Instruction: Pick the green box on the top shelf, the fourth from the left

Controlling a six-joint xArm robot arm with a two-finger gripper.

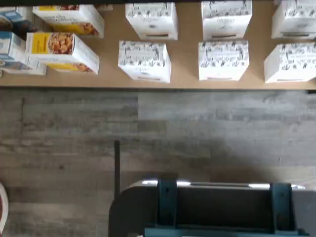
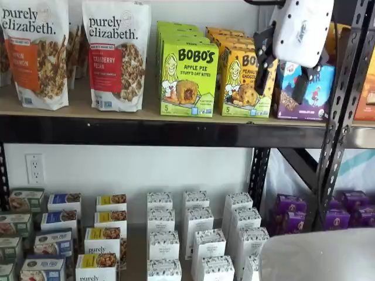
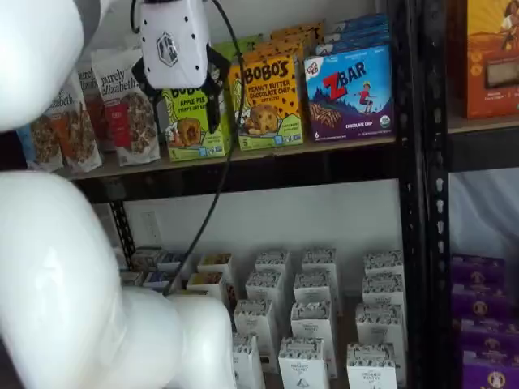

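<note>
The robot's gripper (image 2: 283, 73), a white body with black fingers spread wide and holding nothing, hangs in front of the top shelf (image 2: 146, 130). Behind it, the green box (image 2: 188, 79) stands upright at the shelf's front edge, with more green boxes lined up behind. An orange box (image 2: 243, 82) stands just beside it, then a blue box (image 2: 304, 93). Two granola bags (image 2: 117, 55) stand on its other side. Judged from here, the wide fingers could snag the orange box, because the two stand so close.

White wall (image 2: 135, 170) w/ outlet (image 2: 34, 168), black uprights (image 3: 427, 203), grey plank floor (image 1: 163, 128), maybe vinyl.
</note>
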